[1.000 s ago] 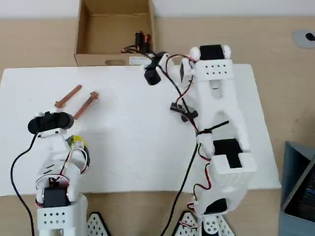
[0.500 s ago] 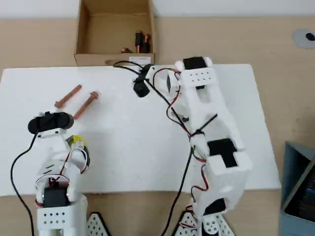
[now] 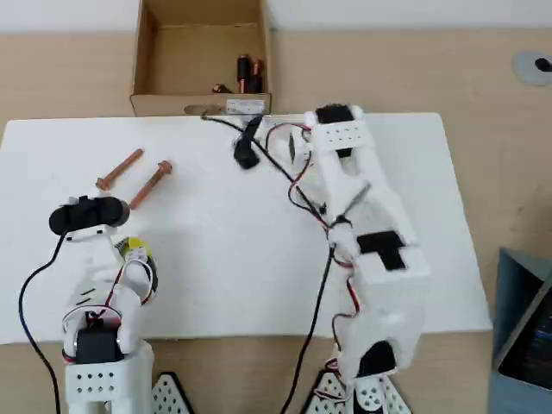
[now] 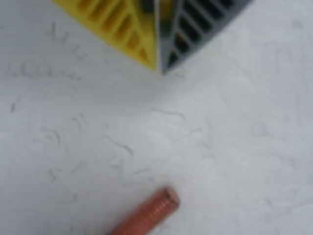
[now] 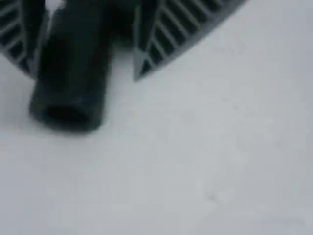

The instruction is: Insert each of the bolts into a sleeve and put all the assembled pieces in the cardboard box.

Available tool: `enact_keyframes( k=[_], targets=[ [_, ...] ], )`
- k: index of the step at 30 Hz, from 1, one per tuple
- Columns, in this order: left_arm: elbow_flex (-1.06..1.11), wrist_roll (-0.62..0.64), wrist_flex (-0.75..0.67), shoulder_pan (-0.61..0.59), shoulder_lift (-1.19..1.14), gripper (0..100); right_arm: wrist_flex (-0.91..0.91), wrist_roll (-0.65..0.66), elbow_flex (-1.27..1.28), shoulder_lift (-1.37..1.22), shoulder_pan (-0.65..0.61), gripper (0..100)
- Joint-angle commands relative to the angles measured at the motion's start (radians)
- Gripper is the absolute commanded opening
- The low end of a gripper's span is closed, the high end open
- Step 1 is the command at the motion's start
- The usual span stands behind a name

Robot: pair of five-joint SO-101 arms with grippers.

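Two copper bolts (image 3: 119, 169) (image 3: 151, 184) lie side by side on the white mat (image 3: 224, 259), at its far left. My left gripper (image 4: 159, 66) hangs shut and empty just above the mat, its yellow and grey fingers pressed together, with a bolt's threaded end (image 4: 149, 215) a short way off. My right gripper (image 5: 83, 63) is shut on a black sleeve (image 5: 73, 73), whose open end is close over the mat. The right arm (image 3: 345, 164) stretches to the mat's far middle, just short of the cardboard box (image 3: 145, 60). Assembled pieces (image 3: 244, 73) lie in the box's right front corner.
The left arm (image 3: 95, 285) stands at the mat's near left, with its black wrist camera (image 3: 86, 214) near the bolts. Loose cables (image 3: 302, 185) trail along the right arm. A grey bin (image 3: 522, 336) stands off the mat at the right edge.
The right arm has swung left and drawn back a little from the box's front wall over the mat. The left arm has kept still.
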State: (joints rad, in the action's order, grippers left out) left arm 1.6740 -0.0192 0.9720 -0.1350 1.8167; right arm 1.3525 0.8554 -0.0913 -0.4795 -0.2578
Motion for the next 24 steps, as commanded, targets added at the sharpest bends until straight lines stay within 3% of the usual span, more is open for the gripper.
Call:
enact_keyframes(
  k=[1, 8, 14, 19, 24],
  targets=[
    [-0.003, -0.002, 0.003, -0.012, 0.005, 0, -0.003, 0.005, -0.044, -0.056, -0.001, 14.2],
    [-0.003, -0.002, 0.003, -0.012, 0.005, 0, 0.044, 0.0, -0.162, -0.151, 0.001, 13.0],
    [-0.003, -0.002, 0.003, -0.012, 0.005, 0, 0.1, -0.002, -0.217, -0.174, 0.001, 0.7],
    [-0.003, -0.003, 0.003, -0.012, 0.005, 0, 0.187, -0.012, -0.292, -0.168, 0.001, 1.1],
    [-0.003, -0.005, 0.003, -0.012, 0.005, 0, 0.344, -0.08, -0.521, -0.162, 0.001, 1.1]
  ],
)
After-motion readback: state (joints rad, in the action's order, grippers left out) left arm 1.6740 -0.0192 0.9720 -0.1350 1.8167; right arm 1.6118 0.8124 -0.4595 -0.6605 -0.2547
